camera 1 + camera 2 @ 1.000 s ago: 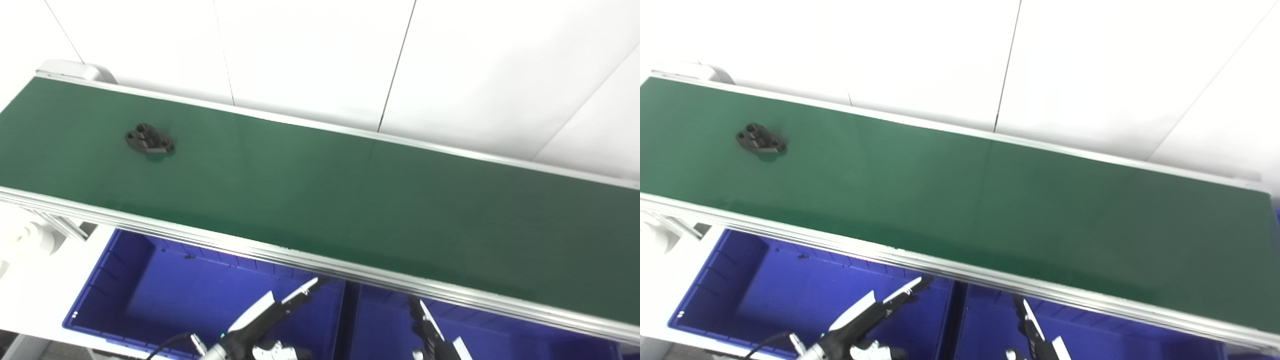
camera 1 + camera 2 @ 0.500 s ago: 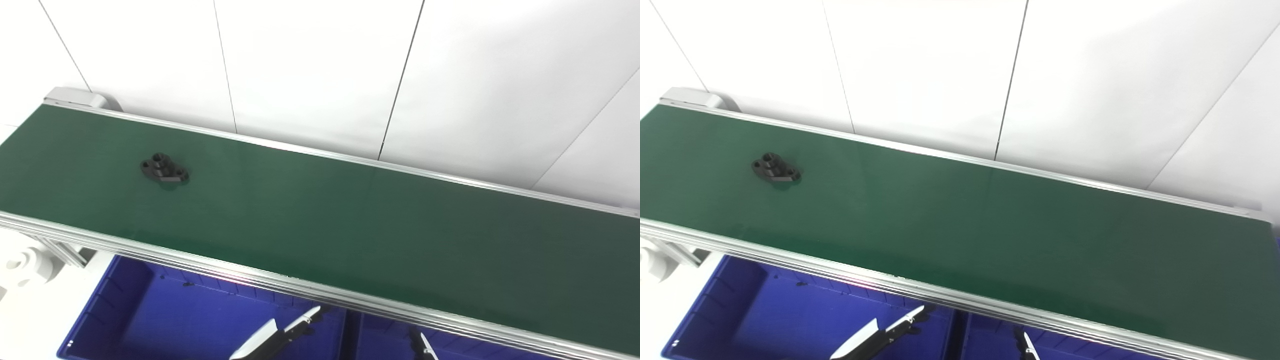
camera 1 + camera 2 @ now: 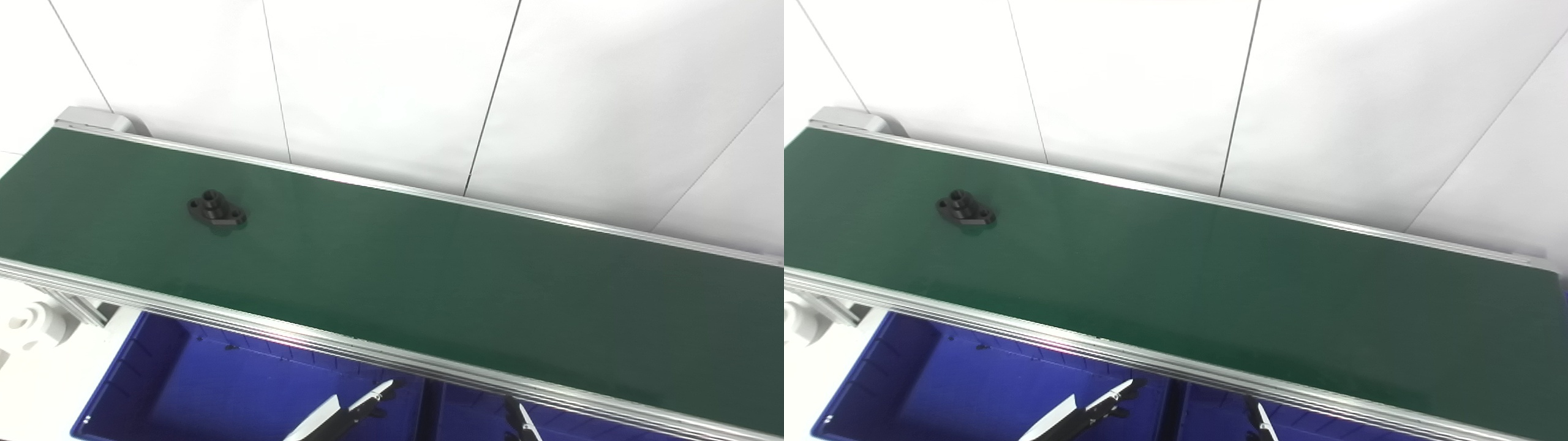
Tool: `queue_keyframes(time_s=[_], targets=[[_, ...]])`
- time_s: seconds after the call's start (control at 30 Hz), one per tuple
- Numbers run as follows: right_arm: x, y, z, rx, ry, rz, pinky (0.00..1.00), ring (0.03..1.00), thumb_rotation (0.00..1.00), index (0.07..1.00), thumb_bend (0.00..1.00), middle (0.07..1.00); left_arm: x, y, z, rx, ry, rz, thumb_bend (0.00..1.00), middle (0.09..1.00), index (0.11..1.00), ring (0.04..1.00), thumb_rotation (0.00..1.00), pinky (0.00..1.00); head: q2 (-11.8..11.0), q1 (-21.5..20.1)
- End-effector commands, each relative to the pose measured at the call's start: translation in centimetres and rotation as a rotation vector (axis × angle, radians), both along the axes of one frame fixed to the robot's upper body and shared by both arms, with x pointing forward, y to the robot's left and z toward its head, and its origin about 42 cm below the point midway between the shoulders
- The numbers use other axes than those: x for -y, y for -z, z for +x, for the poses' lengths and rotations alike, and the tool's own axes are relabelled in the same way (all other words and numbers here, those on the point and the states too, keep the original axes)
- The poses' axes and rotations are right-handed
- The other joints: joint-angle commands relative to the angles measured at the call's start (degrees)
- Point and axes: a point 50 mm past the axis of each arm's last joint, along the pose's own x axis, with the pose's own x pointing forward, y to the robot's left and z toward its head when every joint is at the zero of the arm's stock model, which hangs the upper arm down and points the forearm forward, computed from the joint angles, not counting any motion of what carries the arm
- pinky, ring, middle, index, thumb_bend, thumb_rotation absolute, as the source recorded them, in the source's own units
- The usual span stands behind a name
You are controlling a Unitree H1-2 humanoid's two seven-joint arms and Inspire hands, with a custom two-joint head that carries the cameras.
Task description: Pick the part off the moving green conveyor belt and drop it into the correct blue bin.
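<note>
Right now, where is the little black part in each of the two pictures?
Left eye view: the black part lies on the green belt, left of the middle.
Right eye view: the same part sits nearer the picture's left edge.
Shared landmark: the grey end cap at the belt's far left corner.

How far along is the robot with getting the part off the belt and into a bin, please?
Nothing looks done yet. The black part lies untouched on the green belt, toward its left end. Only the tips of the left hand and right hand show, low over the blue bins. The pick and the drop remain.
</note>
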Motion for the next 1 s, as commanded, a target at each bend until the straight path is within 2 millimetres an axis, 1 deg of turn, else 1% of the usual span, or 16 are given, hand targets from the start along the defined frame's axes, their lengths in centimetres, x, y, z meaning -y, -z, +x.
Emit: queue_keyframes(time_s=[0.0, 0.07, 0.1, 0.2, 0.27, 0.5, 0.63, 0.7, 0.77, 0.83, 0.97], targets=[[0.0, -0.7, 0.1, 0.066, 0.008, 0.027, 0.92, 0.989, 0.88, 1.000, 0.83, 1.000, -0.2, -0.5, 0.6, 0.023, -0.005, -0.023, 0.74, 1.000, 0.991, 0.975, 0.76, 0.88, 0.1, -0.1], [0.0, -0.7, 0.1, 0.072, 0.019, 0.033, 0.91, 0.985, 0.88, 1.000, 0.84, 1.000, -0.1, -0.5, 0.6, 0.028, -0.008, -0.019, 0.74, 1.000, 0.989, 0.971, 0.76, 0.88, 0.3, -0.4], [0.0, -0.6, 0.1, 0.081, 0.024, 0.039, 0.89, 0.973, 0.86, 1.000, 0.83, 0.999, -0.1, -0.5, 0.6, 0.030, -0.009, -0.018, 0.74, 1.000, 0.988, 0.968, 0.76, 0.88, 0.3, -0.4], [0.0, -0.5, 0.0, 0.109, 0.036, 0.045, 0.88, 0.966, 0.86, 1.000, 0.82, 0.993, -0.1, -0.5, 0.6, 0.031, -0.007, -0.018, 0.73, 1.000, 0.990, 0.971, 0.76, 0.88, 0.3, -0.4], [0.1, -0.5, -0.1, 0.127, 0.048, 0.044, 0.86, 0.952, 0.85, 1.000, 0.82, 0.978, -0.1, -0.5, 0.6, 0.033, -0.005, -0.015, 0.73, 1.000, 0.993, 0.973, 0.76, 0.88, 0.4, -0.6], [-0.1, -0.9, -0.1, 0.179, 0.086, 0.044, 0.86, 0.929, 0.85, 0.987, 0.83, 0.948, -0.1, -0.4, 0.6, 0.034, -0.009, -0.015, 0.73, 1.000, 0.997, 0.980, 0.76, 0.90, 0.7, -1.7], [-0.3, -1.9, -0.1, 0.225, 0.093, 0.025, 0.86, 0.916, 0.82, 0.967, 0.86, 0.925, 0.0, -0.5, 0.7, 0.031, -0.010, -0.025, 0.74, 1.000, 1.000, 0.988, 0.75, 0.92, 1.3, -2.4], [-0.3, -2.3, -0.1, 0.248, 0.104, 0.020, 0.85, 0.905, 0.81, 0.955, 0.86, 0.915, 0.0, -0.5, 0.8, 0.045, -0.005, -0.009, 0.75, 1.000, 1.000, 0.986, 0.77, 0.91, 1.4, -2.5], [-0.3, -2.8, 0.0, 0.278, 0.118, 0.011, 0.83, 0.888, 0.80, 0.940, 0.87, 0.900, 0.1, -0.5, 0.8, 0.045, -0.002, -0.010, 0.75, 1.000, 1.000, 0.987, 0.77, 0.91, 1.4, -2.5], [-0.2, -3.3, 0.1, 0.306, 0.125, 0.005, 0.80, 0.869, 0.79, 0.931, 0.85, 0.885, 0.1, -0.5, 0.9, 0.044, -0.003, -0.014, 0.75, 1.000, 1.000, 0.989, 0.77, 0.91, 1.4, -2.6], [0.0, -4.5, 0.3, 0.360, 0.157, 0.012, 0.81, 0.831, 0.77, 0.904, 0.86, 0.859, 0.2, -0.5, 1.0, 0.052, -0.005, -0.009, 0.75, 1.000, 1.000, 0.982, 0.77, 0.90, 1.5, -3.2]])
